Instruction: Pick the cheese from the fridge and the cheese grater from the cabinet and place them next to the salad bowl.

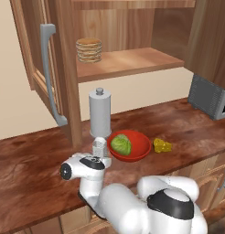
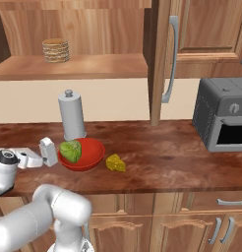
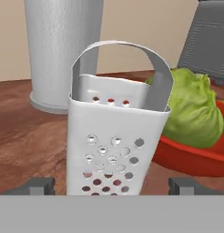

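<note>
Closest to me, my hand (image 3: 111,185) stands wide open, its two dark fingertips (image 3: 38,185) spread either side of the cheese grater (image 3: 116,136) with clear gaps, so I have hold of nothing. The cheese grater stands upright on the brown surface (image 2: 162,157), handle loop on top, and I can read no brand or writing on it, only rows of punched holes. From the right base view the cheese grater (image 2: 48,150) sits just beside the left rim of the salad bowl (image 2: 88,156), between the bowl and my hand. The salad bowl holds the green lettuce head (image 2: 70,150), which leans toward the grater's side. On the far side of the bowl from the grater, the cheese (image 2: 115,163) lies on the surface, near the bowl's rim but apart from it. Behind the grater and bowl stands a tall grey cylinder with a knob (image 2: 72,116), upright, close to the bowl's back edge; in the hand view it rises just behind the grater's handle. Further along the surface a grey microwave (image 2: 222,119) sits against the wall; its markings are too small for me to read. Above, the cabinet (image 1: 128,59) stands open, its door (image 1: 34,55) with the long grey bar handle (image 1: 51,75) swung out, and a stack of tan discs (image 1: 89,50) rests on its shelf.
</note>
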